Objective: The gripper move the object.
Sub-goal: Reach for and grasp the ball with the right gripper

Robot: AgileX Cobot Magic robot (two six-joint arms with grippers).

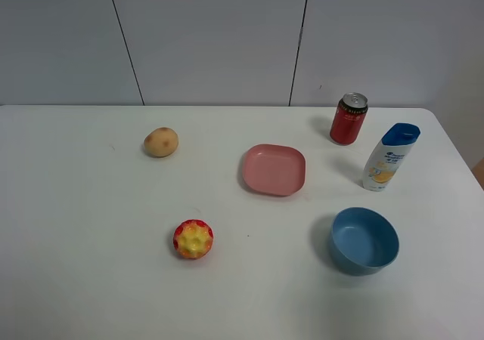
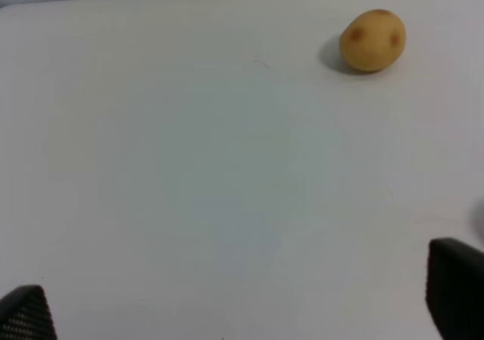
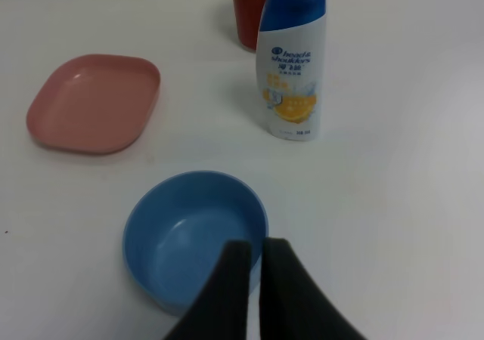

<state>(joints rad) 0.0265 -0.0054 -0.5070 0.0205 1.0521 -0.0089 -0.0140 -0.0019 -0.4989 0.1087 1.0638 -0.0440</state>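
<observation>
The ball (image 1: pixel 193 239), red with yellow bumps, lies on the white table (image 1: pixel 91 249) at the front left of the exterior high view. No arm shows in that view. In the left wrist view the left gripper (image 2: pixel 242 310) is open, with one fingertip (image 2: pixel 26 313) at each lower corner, above bare table; the ball is out of that view. In the right wrist view the right gripper (image 3: pixel 255 251) is shut and empty, its fingertips (image 3: pixel 234 261) over the near rim of the blue bowl (image 3: pixel 193 238).
A tan potato (image 1: pixel 161 141) (image 2: pixel 372 40) lies at the back left. A pink plate (image 1: pixel 274 169) (image 3: pixel 94 102) sits mid-table. A red can (image 1: pixel 348 119) (image 3: pixel 249 7), a shampoo bottle (image 1: pixel 389 156) (image 3: pixel 293 60) and the blue bowl (image 1: pixel 364 240) stand on the right.
</observation>
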